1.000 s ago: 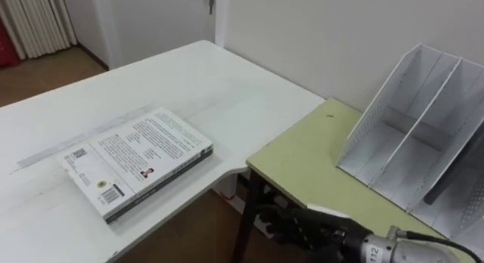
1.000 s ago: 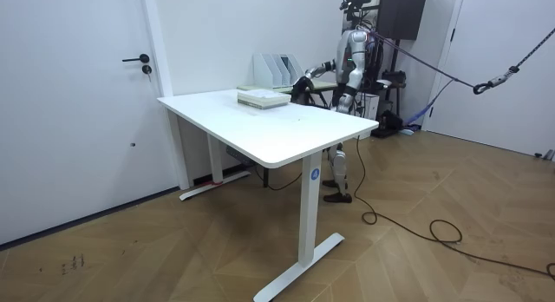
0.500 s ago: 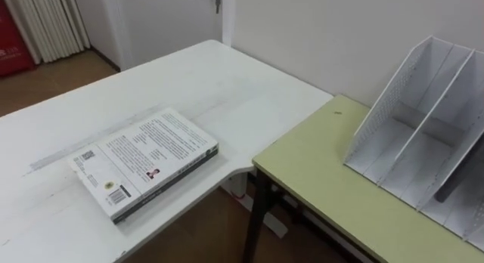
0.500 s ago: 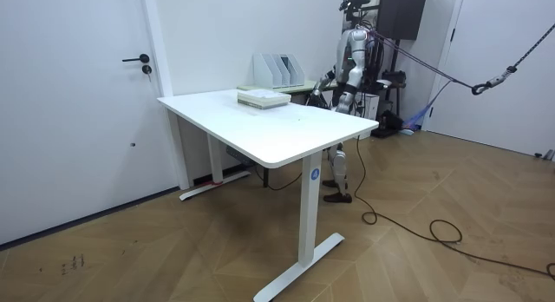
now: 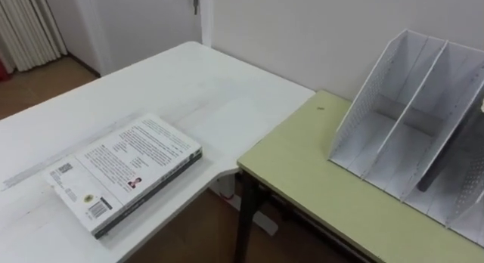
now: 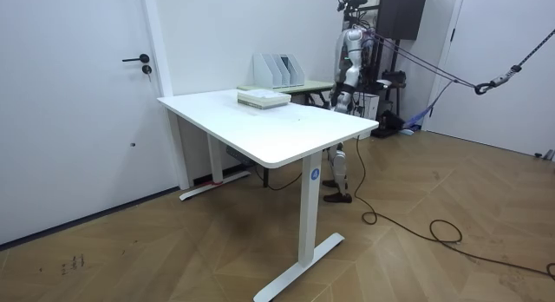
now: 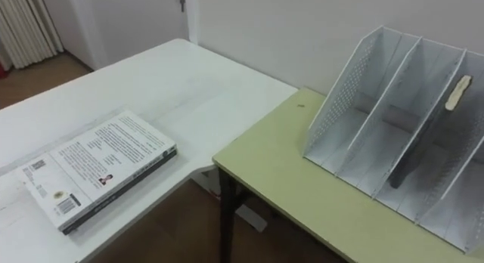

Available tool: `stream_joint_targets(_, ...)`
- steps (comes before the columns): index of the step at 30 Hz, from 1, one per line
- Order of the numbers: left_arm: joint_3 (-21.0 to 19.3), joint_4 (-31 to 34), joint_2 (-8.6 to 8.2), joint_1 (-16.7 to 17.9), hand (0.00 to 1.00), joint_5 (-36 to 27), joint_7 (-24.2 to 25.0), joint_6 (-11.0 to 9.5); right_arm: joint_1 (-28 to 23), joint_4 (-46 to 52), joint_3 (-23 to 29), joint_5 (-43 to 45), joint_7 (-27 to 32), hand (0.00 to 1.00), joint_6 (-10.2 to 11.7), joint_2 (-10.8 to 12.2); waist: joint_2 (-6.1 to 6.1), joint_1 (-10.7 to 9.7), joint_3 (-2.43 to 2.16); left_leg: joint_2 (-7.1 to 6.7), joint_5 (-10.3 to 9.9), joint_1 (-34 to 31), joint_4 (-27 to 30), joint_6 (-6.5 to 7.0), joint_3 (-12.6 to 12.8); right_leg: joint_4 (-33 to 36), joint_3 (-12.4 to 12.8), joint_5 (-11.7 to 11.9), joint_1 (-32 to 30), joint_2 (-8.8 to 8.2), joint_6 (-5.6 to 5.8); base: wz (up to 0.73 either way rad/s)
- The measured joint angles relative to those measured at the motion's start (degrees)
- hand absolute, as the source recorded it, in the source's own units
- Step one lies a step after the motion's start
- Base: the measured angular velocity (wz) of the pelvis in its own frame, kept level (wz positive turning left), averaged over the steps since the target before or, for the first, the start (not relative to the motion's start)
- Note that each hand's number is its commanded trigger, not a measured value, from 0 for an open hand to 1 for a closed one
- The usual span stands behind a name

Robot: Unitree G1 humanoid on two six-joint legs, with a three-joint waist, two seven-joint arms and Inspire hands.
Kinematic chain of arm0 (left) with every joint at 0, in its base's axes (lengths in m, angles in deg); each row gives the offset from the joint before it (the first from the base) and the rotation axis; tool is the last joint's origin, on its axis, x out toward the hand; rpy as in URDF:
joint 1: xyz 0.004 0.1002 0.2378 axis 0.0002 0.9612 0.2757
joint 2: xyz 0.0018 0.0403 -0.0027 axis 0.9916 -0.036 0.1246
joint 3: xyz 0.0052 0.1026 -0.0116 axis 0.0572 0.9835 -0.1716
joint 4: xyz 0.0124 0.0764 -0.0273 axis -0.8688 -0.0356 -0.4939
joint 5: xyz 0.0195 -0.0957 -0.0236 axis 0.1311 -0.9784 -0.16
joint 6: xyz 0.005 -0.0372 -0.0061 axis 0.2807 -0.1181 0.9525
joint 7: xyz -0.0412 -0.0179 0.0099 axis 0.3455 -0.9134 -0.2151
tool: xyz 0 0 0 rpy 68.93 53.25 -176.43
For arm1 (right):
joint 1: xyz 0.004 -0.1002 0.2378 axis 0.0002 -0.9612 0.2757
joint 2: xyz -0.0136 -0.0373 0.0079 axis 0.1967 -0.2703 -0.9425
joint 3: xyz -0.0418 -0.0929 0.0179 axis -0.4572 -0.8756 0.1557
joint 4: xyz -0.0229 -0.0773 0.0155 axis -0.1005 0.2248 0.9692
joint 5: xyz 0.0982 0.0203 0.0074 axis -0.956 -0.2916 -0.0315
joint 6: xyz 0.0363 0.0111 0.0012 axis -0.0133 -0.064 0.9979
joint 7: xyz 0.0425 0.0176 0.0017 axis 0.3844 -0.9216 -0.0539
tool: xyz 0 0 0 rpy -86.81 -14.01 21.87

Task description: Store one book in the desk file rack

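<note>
The thick white paperback book [image 5: 125, 172] looks stiff, fairly heavy and smooth. Grasp its long edge by the white counter [image 5: 189, 81] rim, well apart from the robot hand [image 6: 336, 95]; released or clenched, I cannot tell.

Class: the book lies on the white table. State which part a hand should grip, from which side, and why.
Grip the book by its long edge nearest the robot, coming from the front. It lies flat, cover up, that edge close along the white table's front rim, so fingers could probably curl under there.
</note>
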Motion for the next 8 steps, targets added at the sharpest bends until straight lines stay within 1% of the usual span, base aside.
stream_joint_targets(2, -0.3, 0.0, -0.05, 0.1, 0.0, 1.2, 0.1, 0.1, 0.0, -1.1, 0.2, -1.4, 1.0, 0.0, 0.0, -0.2, 0.22, -0.5, -0.12, -0.18, 0.0, 0.0, 0.1, 0.0, -0.1, -0.2, -0.1, 0.0, 0.0, 0.01, 0.06, 0.02)
stream_joint_targets(8, -1.6, -0.1, -0.37, 0.3, 0.0, 2.0, 0.3, 0.2, -0.7, -3.1, 1.3, -6.3, 1.0, 0.0, -0.2, -0.1, 0.22, -1.1, -0.1, -0.21, 0.0, 0.0, 0.1, 0.0, 0.0, -0.3, -0.1, -0.2, 0.1, -0.04, 0.11, 0.0)
